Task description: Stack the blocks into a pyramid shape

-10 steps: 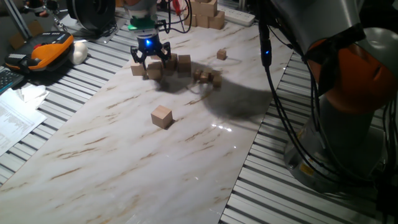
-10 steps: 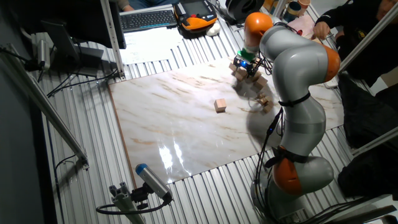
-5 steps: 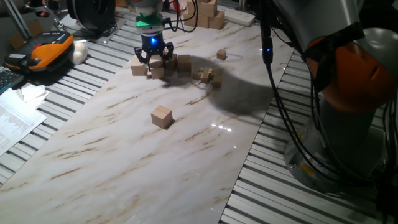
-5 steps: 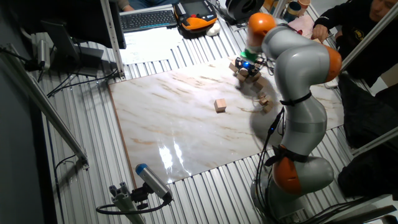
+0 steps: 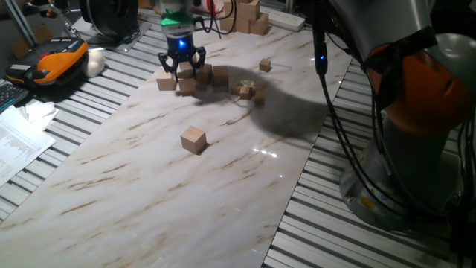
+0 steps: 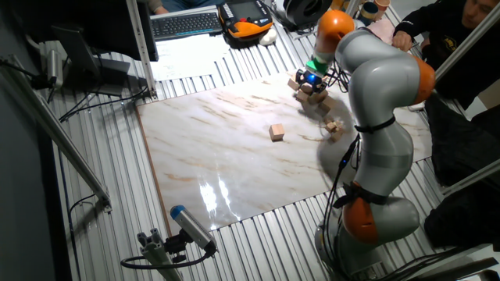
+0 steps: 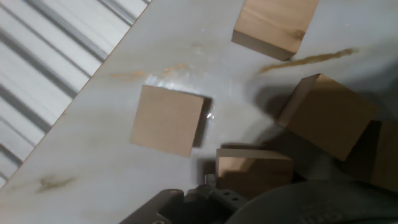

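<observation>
Several light-tan blocks lie close together at the far side of the marble board (image 5: 149, 186): one at the left (image 5: 165, 82), one in front (image 5: 187, 85), two to the right (image 5: 204, 74) (image 5: 221, 75). My gripper (image 5: 181, 65) hovers just above and behind them, fingers partly closed, most likely gripping a block. The other fixed view shows the gripper (image 6: 312, 80) over the same group (image 6: 306, 90). One block (image 5: 193, 139) (image 6: 276, 132) sits alone mid-board. From the hand view I look down on the blocks (image 7: 168, 119) (image 7: 273, 22) (image 7: 326, 115) (image 7: 252, 171); my fingertips show at the bottom edge.
Much smaller tan cubes (image 5: 246, 91) lie right of the group, and one more (image 5: 265, 65) farther back. A pile of bigger pale blocks (image 5: 245, 15) stands at the rear. An orange device (image 5: 56, 59) lies at the left. The arm's base (image 5: 416, 134) and cables stand at the right.
My gripper has barely moved, but its fingers have closed further, most likely on a block. That block sits between my fingers, above the board. The lone block has not moved.
</observation>
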`<state>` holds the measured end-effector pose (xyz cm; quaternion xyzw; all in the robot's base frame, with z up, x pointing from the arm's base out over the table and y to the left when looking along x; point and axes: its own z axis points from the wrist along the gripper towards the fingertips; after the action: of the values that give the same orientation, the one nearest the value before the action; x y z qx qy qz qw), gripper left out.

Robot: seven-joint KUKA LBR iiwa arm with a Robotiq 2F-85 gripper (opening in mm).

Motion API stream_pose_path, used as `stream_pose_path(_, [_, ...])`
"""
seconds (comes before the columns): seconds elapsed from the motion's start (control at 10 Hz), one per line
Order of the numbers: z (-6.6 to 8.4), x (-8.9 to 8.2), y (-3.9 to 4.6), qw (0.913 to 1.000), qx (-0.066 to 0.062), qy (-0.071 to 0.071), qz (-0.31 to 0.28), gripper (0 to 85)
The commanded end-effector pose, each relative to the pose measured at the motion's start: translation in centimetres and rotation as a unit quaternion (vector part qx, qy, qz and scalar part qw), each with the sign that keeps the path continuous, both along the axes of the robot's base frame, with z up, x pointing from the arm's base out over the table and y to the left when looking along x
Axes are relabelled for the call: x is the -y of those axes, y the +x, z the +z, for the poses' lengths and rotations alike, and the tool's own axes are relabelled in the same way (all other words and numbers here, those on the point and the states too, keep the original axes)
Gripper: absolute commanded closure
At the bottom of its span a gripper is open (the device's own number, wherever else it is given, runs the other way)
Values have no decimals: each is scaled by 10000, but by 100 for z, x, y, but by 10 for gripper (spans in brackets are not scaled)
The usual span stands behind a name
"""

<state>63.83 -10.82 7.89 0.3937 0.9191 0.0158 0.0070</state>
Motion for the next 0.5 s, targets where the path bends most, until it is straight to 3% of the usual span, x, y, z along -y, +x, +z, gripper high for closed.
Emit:
stream_pose_path(0.0, [55, -71, -48, 9989, 47, -85, 460, 850])
stream_pose_path(0.3, [256, -309, -211, 9886, 227, 233, 1468, 850])
stream_pose_path(0.4, [289, -396, -251, 9849, 264, 234, 1697, 850])
